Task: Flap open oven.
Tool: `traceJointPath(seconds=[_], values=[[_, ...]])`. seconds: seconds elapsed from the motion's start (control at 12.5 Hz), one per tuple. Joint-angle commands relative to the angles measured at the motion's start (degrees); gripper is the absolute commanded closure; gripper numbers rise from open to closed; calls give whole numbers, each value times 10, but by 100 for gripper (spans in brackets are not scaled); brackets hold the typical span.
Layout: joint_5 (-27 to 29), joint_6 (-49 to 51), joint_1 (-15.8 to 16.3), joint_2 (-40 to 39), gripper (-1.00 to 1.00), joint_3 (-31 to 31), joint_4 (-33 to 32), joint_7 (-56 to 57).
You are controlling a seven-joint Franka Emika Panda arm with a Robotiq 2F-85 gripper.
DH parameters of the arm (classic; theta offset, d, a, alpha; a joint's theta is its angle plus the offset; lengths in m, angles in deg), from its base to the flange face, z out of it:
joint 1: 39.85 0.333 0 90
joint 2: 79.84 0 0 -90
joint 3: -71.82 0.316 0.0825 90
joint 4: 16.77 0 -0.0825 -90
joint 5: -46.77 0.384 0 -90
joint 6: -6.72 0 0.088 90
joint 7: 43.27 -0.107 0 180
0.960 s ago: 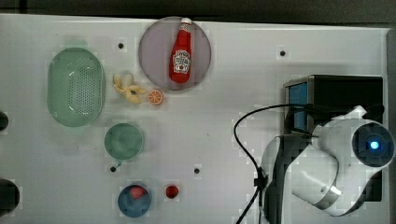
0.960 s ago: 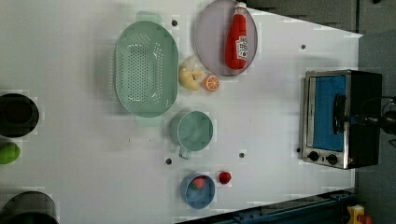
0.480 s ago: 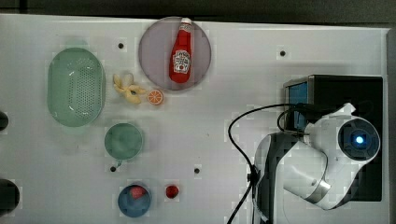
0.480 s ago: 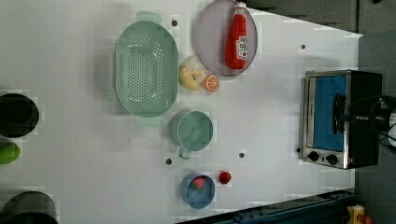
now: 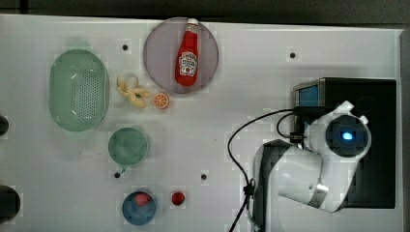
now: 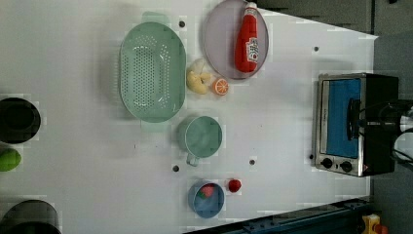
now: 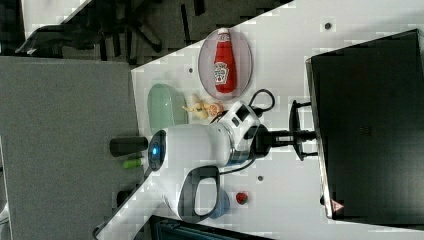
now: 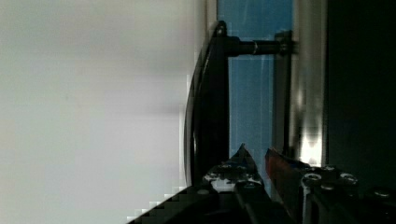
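The small boxy toaster oven (image 6: 353, 124), with its black top, silver metal front frame and blue-tinted glass door, stands at the left view's right edge of the white table (image 6: 87, 146), its door facing the rest of the tabletop and shut flat against the frame. The white Franka arm reaches over it, and the gripper (image 8: 259, 161) sits right at the door's front: in the wrist view its two fingertips stand narrowly apart, a slim gap between them, just beside the black bar handle (image 8: 208, 93) and between that bar and the glass. Nothing appears clamped; whether a fingertip touches the handle cannot be told. The handle's long axis runs parallel to the door face, standing off it on short posts, and in the right view the bar (image 7: 295, 130) lies directly ahead of the gripper's nose, between the wrist and the oven's front. Judging by this, the coming move depends on hooking behind that bar and drawing it away from the oven body so the door swings down.
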Motion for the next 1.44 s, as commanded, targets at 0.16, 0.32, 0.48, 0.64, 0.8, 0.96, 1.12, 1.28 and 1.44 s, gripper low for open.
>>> traceJointPath(seconds=[0.16,0.32,0.48,0.64,0.8,0.96,1.12,1.28,1.44], values=[[-81,2,45,-1,65,49,-35,-171],[-145,3,50,-8,65,68,-41,-239],[-206,5,53,-22,65,87,-42,-301],[-253,10,58,-43,65,106,-42,-371],[-292,11,67,-70,65,124,-41,-445],[-343,15,80,-106,65,137,-33,-539],[-403,30,99,-145,65,144,-22,-639],[-445,36,117,-183,65,148,-12,-680],[-446,31,127,-206,65,148,-2,-680]])
